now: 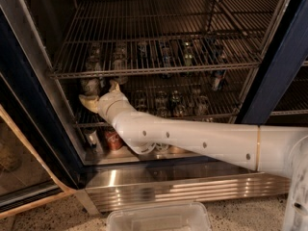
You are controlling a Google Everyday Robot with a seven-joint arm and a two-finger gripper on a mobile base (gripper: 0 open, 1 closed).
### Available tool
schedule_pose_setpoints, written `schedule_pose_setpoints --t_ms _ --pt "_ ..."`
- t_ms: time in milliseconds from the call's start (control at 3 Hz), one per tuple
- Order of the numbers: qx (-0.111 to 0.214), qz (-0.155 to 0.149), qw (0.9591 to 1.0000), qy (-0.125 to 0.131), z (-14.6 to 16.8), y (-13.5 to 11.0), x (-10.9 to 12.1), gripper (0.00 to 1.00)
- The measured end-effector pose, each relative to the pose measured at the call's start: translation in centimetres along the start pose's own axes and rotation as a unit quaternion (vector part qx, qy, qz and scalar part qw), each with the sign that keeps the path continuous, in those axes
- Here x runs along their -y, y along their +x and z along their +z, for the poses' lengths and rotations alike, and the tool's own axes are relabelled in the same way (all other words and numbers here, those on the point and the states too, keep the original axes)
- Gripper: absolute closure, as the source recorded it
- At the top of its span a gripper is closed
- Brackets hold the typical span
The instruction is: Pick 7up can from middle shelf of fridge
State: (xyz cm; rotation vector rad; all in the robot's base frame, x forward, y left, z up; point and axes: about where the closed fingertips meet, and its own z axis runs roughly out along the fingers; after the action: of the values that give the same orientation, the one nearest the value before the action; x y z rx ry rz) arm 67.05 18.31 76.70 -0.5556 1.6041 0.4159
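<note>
The fridge (272, 76) stands open, with a dark blue frame and wire racks. My white arm reaches in from the right to the left end of the middle shelf (211, 115). The gripper (101, 95) is open, its tan fingers (88, 103) spread just below and beside a whitish-silver can, the 7up can (90, 86). The can stands upright at the far left of that rack, under the rail of the rack above. I cannot tell whether the fingers touch the can.
Several more cans stand on the middle shelf (176, 103). A red can (113, 139) and a silver can (91, 137) stand on the fridge floor under my arm. A ribbed steel base panel (173, 186) and a clear plastic bin (159, 218) lie below.
</note>
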Motion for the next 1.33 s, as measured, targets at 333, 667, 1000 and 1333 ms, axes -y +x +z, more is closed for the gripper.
schedule_pose_setpoints --t_ms 333,667,1000,1333 --pt "0.004 0.001 1.0 -0.003 0.5 0.1 -0.1 0.3" --pt "0.002 -0.001 0.9999 -0.012 1.5 0.2 0.3 0.3" --pt "-0.001 -0.003 0.9997 -0.024 2.4 0.3 0.7 0.29" --pt "-0.003 -0.005 0.9995 -0.032 3.2 0.3 0.9 0.3"
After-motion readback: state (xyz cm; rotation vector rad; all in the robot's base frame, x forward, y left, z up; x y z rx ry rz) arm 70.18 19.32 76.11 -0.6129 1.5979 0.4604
